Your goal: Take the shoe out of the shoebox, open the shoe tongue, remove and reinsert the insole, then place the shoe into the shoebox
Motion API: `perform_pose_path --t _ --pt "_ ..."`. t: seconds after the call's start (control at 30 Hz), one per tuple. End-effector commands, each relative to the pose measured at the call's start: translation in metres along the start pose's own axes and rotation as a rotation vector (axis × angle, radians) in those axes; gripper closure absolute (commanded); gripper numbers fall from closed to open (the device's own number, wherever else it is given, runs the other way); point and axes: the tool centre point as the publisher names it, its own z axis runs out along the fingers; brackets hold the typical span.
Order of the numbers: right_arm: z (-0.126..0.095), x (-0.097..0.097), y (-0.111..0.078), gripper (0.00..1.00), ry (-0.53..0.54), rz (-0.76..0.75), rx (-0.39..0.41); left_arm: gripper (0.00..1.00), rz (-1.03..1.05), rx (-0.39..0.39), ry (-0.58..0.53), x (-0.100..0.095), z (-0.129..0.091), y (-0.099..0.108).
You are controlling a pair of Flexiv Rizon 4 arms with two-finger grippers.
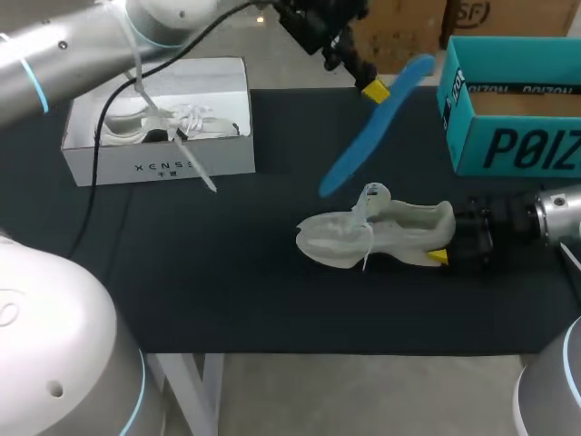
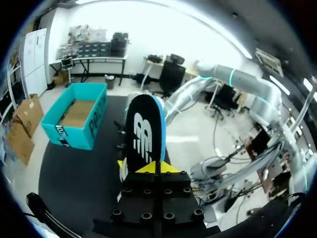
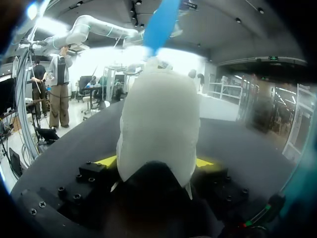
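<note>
- Progress check: shoe (image 1: 381, 232) is out of its box and lying on the black table (image 1: 227, 291), and the insole (image 1: 372, 127) is out of it and up in the air, so I'd call this roughly the halfway mark. Left to do, as far as I can judge: slide the insole back in, then put the shoe into the box
- far left sits a white shoebox (image 1: 154, 150), open, with a second shoe (image 1: 150, 123) inside it. Nothing is touching either
- next over, the left gripper (image 1: 372, 88) hangs above the table's far side, fingers pinched on one end of the blue insole. In the left wrist view the insole (image 2: 143, 134) stands straight up out of the left gripper (image 2: 151, 167), between the two yellow tips, its printed dark face toward the camera
- the free end of the insole points down toward the shoe but is clear of it, with a visible gap
- the shoe is upright mid-table, toe toward the white box, laces loose
- the right gripper (image 1: 440, 252) comes in low from the right and is clamped on the heel. The right wrist view shows the shoe (image 3: 158, 124) filling the space ahead of the right gripper (image 3: 156, 163), a yellow tip on each side of the heel
- far right is a teal shoebox (image 1: 508, 145), open and looking empty. Can't tell which box the shoe belongs in
</note>
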Motion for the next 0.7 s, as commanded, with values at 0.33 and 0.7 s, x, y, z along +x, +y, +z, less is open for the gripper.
perform_pose_path --t 0.33,0.7 --pt "0.0021 -0.0010 -0.0040 1.00 0.000 0.000 0.002 1.00 0.140 0.070 0.605 -0.0059 -0.0130 0.0006" --pt "0.0021 -0.0010 -0.0040 1.00 0.000 0.000 0.002 1.00 0.101 0.084 0.534 -0.0046 -0.0075 -0.0014"
